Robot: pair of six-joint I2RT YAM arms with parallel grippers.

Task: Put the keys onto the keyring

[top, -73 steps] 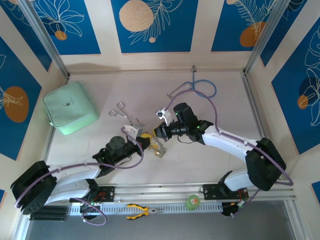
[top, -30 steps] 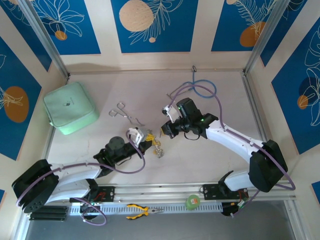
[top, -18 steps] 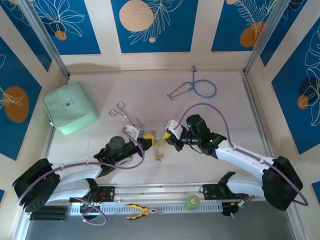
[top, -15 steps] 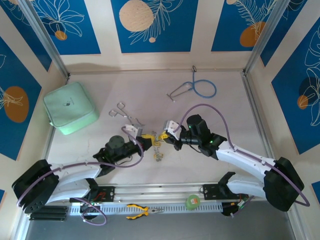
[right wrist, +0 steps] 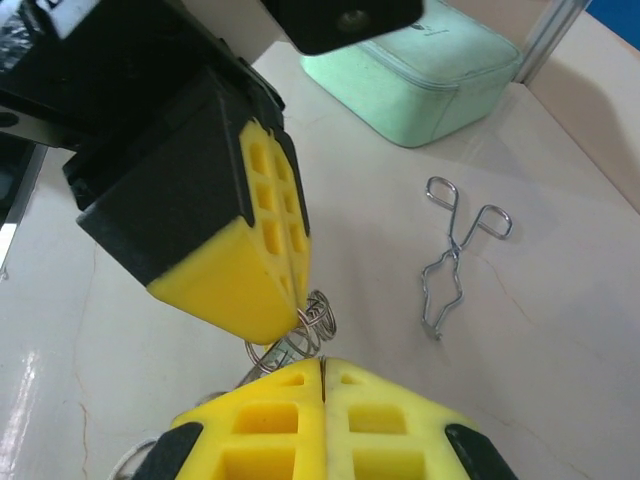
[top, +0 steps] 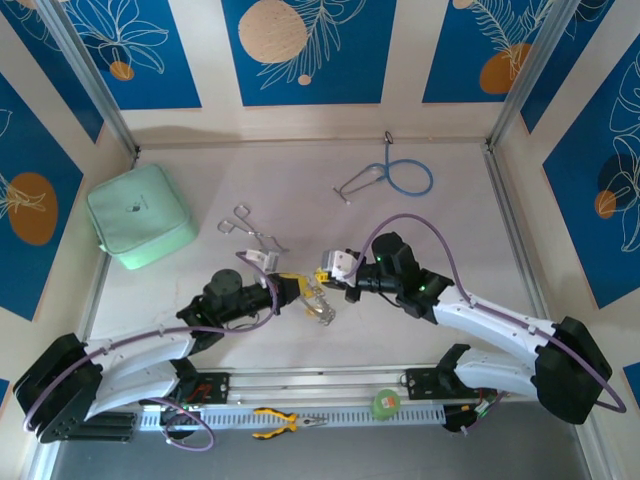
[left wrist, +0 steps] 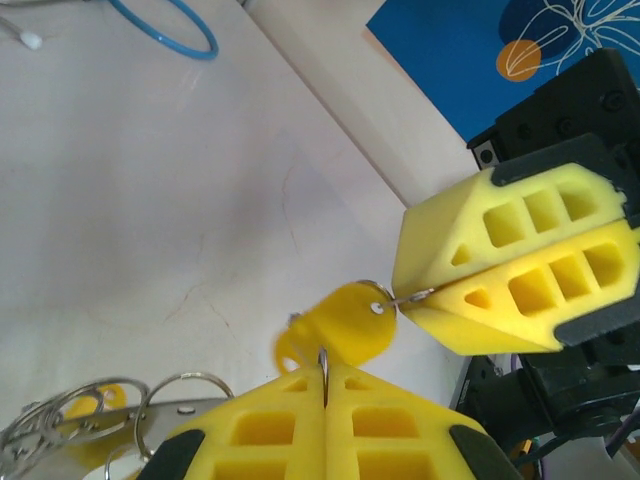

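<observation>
Clamping: left jaws on keyring (top: 320,308), right jaws on yellow key (left wrist: 350,322); green pouch (top: 140,215) closed.

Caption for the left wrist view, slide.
Left gripper grips the keyring's thin metal; right gripper pinches thin wire at the yellow-headed key's hole; keyring loops lower left.

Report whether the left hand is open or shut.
Shut: the left hand has its yellow pads pressed together, pinching a thin metal sliver just below the yellow key.
</observation>
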